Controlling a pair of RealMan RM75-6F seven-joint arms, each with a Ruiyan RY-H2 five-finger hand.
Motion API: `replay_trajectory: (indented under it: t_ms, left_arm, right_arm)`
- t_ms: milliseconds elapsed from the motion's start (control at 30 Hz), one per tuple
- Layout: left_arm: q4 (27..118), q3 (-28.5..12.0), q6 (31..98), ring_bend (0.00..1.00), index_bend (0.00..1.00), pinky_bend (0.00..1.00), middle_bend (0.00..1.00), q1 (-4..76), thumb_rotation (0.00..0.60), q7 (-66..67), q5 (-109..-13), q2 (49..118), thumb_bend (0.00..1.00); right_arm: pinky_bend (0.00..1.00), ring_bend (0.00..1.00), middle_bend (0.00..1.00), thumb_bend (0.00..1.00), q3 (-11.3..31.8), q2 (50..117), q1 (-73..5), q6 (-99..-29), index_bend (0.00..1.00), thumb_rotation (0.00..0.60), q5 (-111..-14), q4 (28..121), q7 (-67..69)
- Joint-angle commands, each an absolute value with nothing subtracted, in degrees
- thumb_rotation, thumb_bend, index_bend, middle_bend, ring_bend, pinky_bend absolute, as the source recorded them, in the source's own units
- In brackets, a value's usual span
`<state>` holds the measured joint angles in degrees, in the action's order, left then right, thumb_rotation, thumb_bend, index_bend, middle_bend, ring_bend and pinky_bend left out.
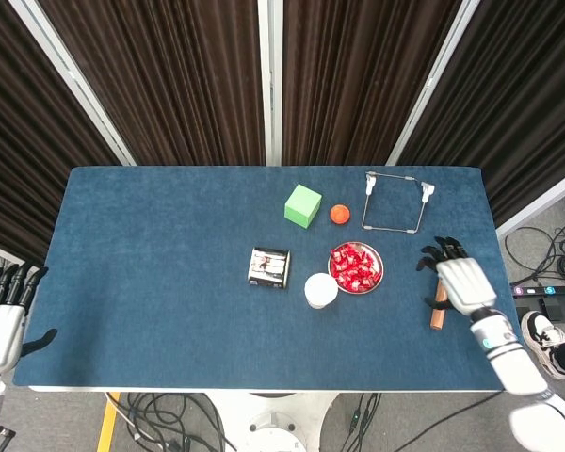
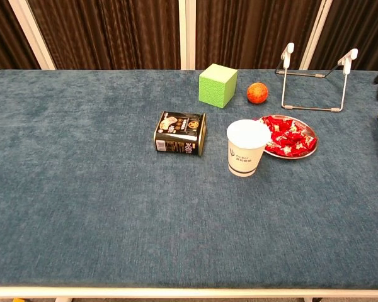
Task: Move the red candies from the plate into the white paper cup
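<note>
On the blue worktop (image 1: pixel 151 282) you have one plate (image 1: pixel 379 266) heaped with red candies (image 1: pixel 355 266), too many and too bunched to count, and one white paper cup (image 1: pixel 321 289) standing upright, just beside the plate at its 8 o'clock; whether they touch is hard to tell. Around them sit one green cube (image 1: pixel 302 205) and one small orange ball (image 1: pixel 339 214) toward 12 o'clock, one wire stand (image 1: pixel 395 201) at 1 o'clock, one dark tin (image 1: pixel 269 267) lying on its side at the cup's 10 o'clock, and one wooden rolling pin (image 1: pixel 440 312) near the right edge.

Your right hand (image 1: pixel 460 278) is over the worktop above the rolling pin, fingers spread and holding nothing; the candies lie at its 9 o'clock, with bare cloth between. Only a dark fingertip shows at the right edge of the chest view. Your left hand (image 1: pixel 2 315) hangs off the worktop's left edge, fingers apart and empty, well apart from the cup.

Open room lies across the whole near half of the worktop and all of its left side.
</note>
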<state>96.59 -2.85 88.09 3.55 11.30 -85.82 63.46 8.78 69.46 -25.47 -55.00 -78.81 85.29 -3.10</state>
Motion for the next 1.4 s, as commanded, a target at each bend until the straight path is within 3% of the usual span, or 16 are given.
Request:
replay_trajectory:
  t_ms: [33, 367, 633, 1133, 1400]
  left_arm:
    - [96.5, -2.9, 88.0, 0.08, 0.16, 0.09, 0.14, 3.6, 0.6, 11.2, -85.7, 63.4, 0.0]
    - [96.1, -3.3, 87.8, 0.08, 0.16, 0.09, 0.14, 3.8, 0.6, 10.8, -85.3, 63.3, 0.0]
    - [95.4, -3.3, 87.7, 0.08, 0.16, 0.09, 0.14, 3.8, 0.6, 10.4, -84.9, 64.1, 0.0]
    - [93.1, -2.7, 87.8, 0.08, 0.16, 0.09, 0.14, 3.3, 0.6, 7.7, -85.0, 65.0, 0.0]
    - [92.1, -2.8, 87.9, 0.08, 0.16, 0.09, 0.14, 3.2, 0.6, 6.9, -85.1, 65.4, 0.0]
  right_arm:
    - [0.05, 0.0, 0.19, 0.09, 10.1, 74.8, -29.9, -49.9, 0.39, 0.6, -75.0, 79.8, -5.0]
    - [0.05, 0.0, 0.2, 0.15, 11.5, 84.5, -36.9, -43.8, 0.42, 0.6, -69.6, 70.0, -7.9]
    - [0.05, 0.0, 0.19, 0.18, 10.9, 89.2, -39.2, -43.4, 0.43, 0.6, -68.0, 65.9, -10.3]
    - [0.06, 0.0, 0.19, 0.28, 9.7, 94.6, -41.7, -42.5, 0.47, 0.6, -68.2, 59.3, -10.5]
    - [0.06, 0.0, 0.21, 0.38, 9.4, 96.2, -42.1, -42.8, 0.53, 0.6, -68.5, 57.3, -10.2]
